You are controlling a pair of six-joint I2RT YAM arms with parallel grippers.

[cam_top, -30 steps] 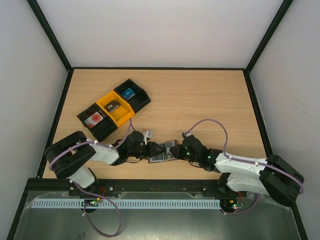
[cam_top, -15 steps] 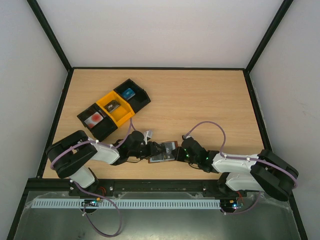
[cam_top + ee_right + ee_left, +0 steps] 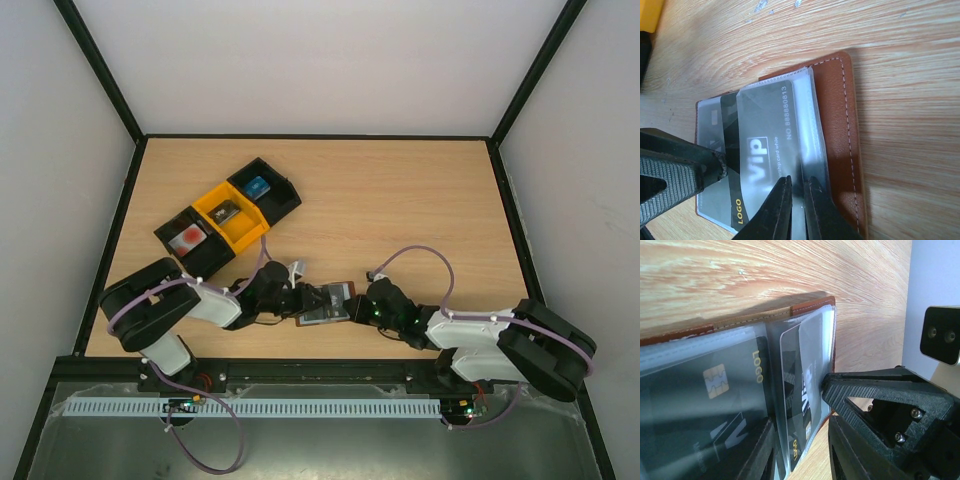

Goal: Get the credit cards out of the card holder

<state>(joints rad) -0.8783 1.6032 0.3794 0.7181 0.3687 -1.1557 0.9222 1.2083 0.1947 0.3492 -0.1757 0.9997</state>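
The brown card holder [image 3: 328, 303] lies open near the table's front edge, between my two grippers. In the right wrist view its leather cover [image 3: 840, 130] holds clear sleeves with a dark grey VIP card [image 3: 765, 150]. My right gripper [image 3: 797, 184] is almost shut, with its tips pinching that card's right edge through the sleeve. In the left wrist view my left gripper [image 3: 799, 440] is open and straddles a sleeve edge over another dark card [image 3: 715, 405]. In the top view the left gripper [image 3: 308, 300] and right gripper [image 3: 353, 305] meet at the holder.
Three joined trays stand at the back left. A black tray [image 3: 178, 252] holds a white card with a red blotch, a yellow tray [image 3: 243, 232] holds a dark card, and a black tray [image 3: 283, 198] holds a blue card.
My right arm has sunk lower and its gripper has shifted slightly at the holder's right side. The card holder and left arm have hardly moved.
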